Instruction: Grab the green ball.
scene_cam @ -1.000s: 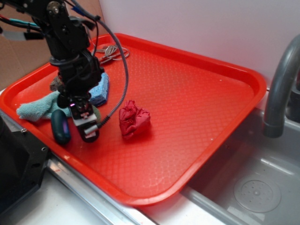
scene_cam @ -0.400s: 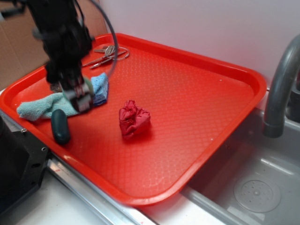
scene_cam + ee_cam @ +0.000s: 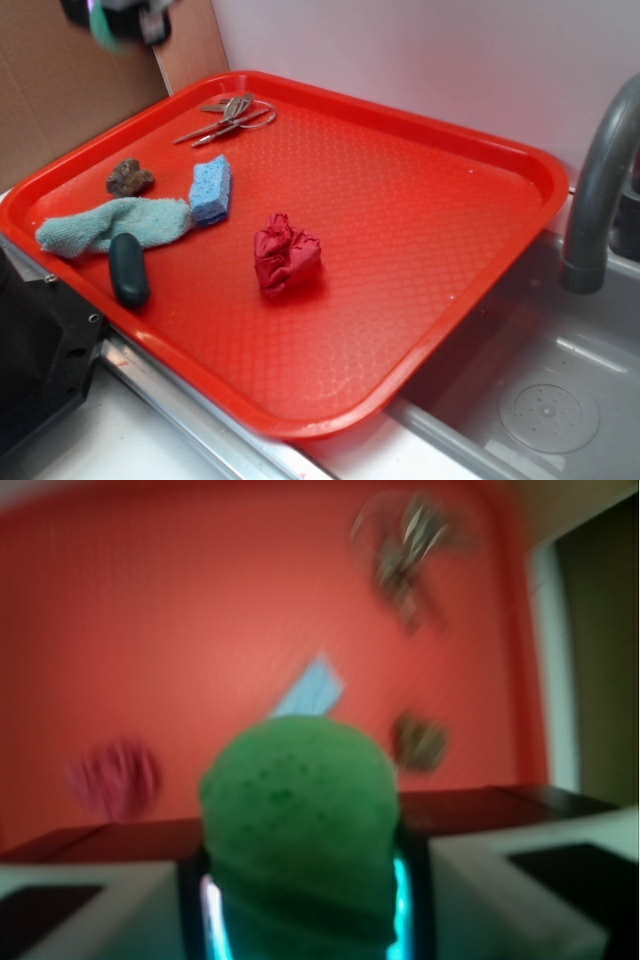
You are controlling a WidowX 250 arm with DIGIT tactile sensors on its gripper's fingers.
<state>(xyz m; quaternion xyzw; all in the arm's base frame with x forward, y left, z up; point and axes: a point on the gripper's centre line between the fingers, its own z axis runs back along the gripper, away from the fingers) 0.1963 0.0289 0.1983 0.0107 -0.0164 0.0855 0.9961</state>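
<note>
The green ball (image 3: pixel 296 810) is seen pinched in the hand (image 3: pixel 300 900), lifted well above the red tray (image 3: pixel 420 230). The grab is judged done; only holding remains. Being round, the ball shows no long axis or heading. Far below lies the blue sponge (image 3: pixel 308 688).

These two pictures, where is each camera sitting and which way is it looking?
Exterior: beside the sink, looking down across the red tray; only the gripper shows, top left, blurred.
Wrist: on the arm, looking down past the green ball held between the fingers.
Shared: tray, red cloth wad, blue sponge, scissors, brown lump.
</note>
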